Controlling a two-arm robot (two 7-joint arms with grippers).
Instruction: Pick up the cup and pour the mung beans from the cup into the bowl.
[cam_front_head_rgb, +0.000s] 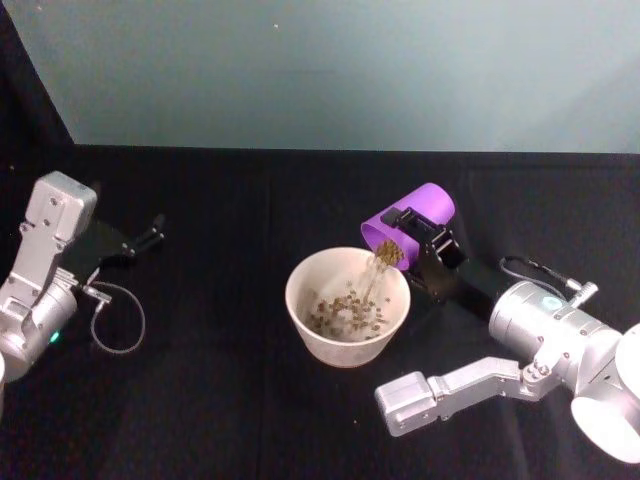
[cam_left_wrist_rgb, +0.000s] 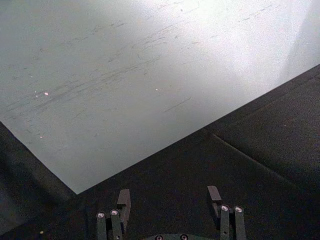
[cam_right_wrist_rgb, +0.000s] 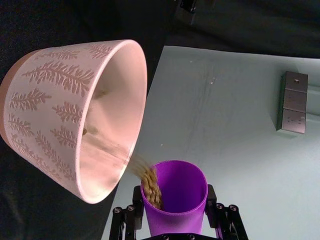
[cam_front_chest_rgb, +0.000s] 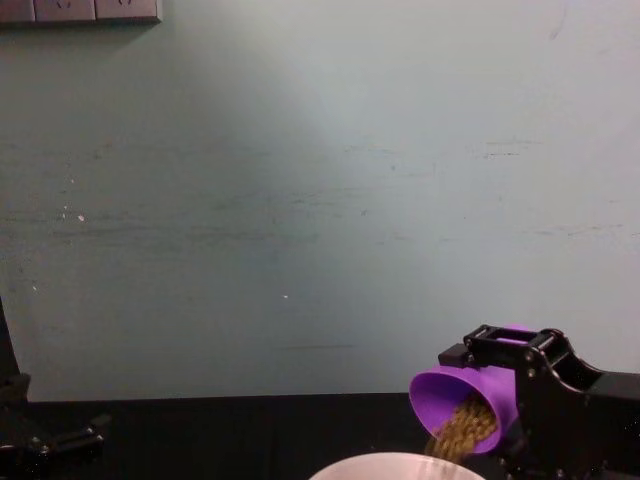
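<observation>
Purple cup (cam_front_head_rgb: 425, 208) pinched in right claw (cam_right_wrist_rgb: 174, 210), mung beans (cam_front_head_rgb: 388, 253) mid-pour into bowl (cam_front_head_rgb: 340, 350), some left in cup; left claw (cam_left_wrist_rgb: 169, 196) spread & idle.

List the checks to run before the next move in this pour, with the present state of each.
1. Right gripper fingers clamped on the cup: ok.
2. Cup mouth tipped down over the bowl: ok.
3. Mung beans landing inside the bowl: ok.
4. Cup emptied: not ok, beans are streaming from its lip.
5. Bowl upright on the table: ok.
6. Left gripper parked at the left, open, apart from the bowl: ok.
</observation>
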